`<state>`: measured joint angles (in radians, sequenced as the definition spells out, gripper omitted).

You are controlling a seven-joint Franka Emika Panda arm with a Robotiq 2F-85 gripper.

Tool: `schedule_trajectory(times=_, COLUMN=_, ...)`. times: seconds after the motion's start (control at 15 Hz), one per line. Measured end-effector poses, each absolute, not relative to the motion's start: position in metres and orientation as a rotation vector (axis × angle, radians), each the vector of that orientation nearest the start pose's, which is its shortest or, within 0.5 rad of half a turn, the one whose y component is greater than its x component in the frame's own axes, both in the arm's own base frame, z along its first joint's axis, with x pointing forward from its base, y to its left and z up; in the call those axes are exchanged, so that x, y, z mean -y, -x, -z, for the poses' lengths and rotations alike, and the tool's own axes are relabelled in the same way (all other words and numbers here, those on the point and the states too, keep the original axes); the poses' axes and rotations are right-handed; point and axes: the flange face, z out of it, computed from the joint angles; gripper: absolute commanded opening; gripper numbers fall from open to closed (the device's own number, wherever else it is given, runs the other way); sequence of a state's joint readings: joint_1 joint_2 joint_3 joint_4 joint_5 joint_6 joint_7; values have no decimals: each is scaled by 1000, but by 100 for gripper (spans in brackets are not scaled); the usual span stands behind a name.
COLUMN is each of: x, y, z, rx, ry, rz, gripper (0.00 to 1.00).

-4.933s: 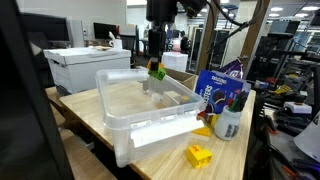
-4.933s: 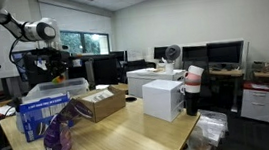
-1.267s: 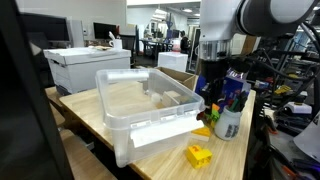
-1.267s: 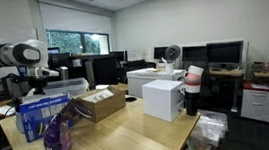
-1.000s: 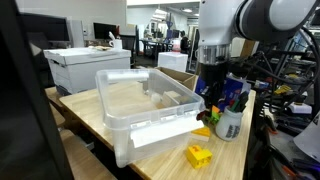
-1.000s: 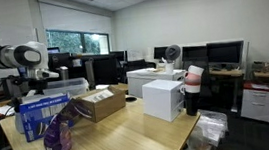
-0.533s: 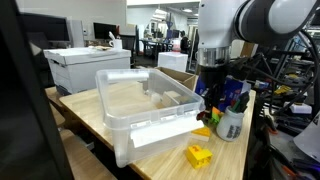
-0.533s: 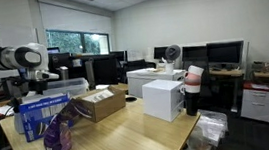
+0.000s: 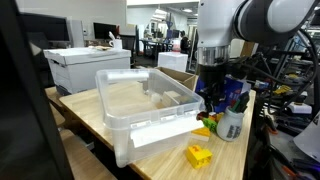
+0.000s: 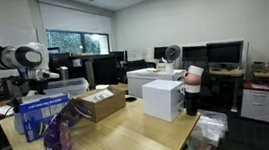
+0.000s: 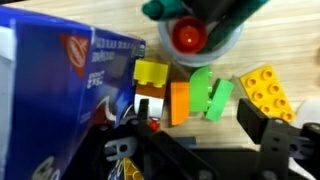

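My gripper (image 11: 198,125) is open and empty. It hangs just above a cluster of toy blocks on the wooden table: an orange block (image 11: 178,103), a green block (image 11: 210,95) and a small yellow block (image 11: 152,72). A bigger yellow block (image 11: 265,88) lies to the right of them. A blue box (image 11: 50,80) stands at the left and a cup of markers (image 11: 195,35) behind the blocks. In an exterior view the gripper (image 9: 208,98) hangs between the clear plastic bin (image 9: 150,105) and the blue box (image 9: 215,85), over the blocks (image 9: 206,126).
Another yellow block (image 9: 199,155) lies near the table's front edge. The cup (image 9: 228,122) stands by the table's side edge. In an exterior view a purple bag (image 10: 65,128), a cardboard box (image 10: 102,101) and a white box (image 10: 162,97) sit on the tables.
The arm has moved from over the far side of the bin, where it held a green block, to the blocks by the blue box. In the last second it moved a little.
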<state>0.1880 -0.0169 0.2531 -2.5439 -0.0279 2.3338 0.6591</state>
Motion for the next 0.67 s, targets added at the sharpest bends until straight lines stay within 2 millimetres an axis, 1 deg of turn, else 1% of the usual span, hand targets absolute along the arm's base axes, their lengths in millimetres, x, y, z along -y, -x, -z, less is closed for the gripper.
schedule_trajectory(times=0.13, x=-183, y=-395, z=-267, rx=-327, ry=3231, rz=-232, gripper=100)
schedule_trajectory(times=0.27, x=-183, y=-401, z=-278, rx=-336, ry=3222, rz=-192, gripper=100)
schedule_trajectory(times=0.47, x=-183, y=-409, z=-303, rx=-342, ry=3207, rz=-98, gripper=100)
schedule_trajectory(times=0.67, x=-183, y=-412, z=-334, rx=-329, ry=3198, rz=22, gripper=100)
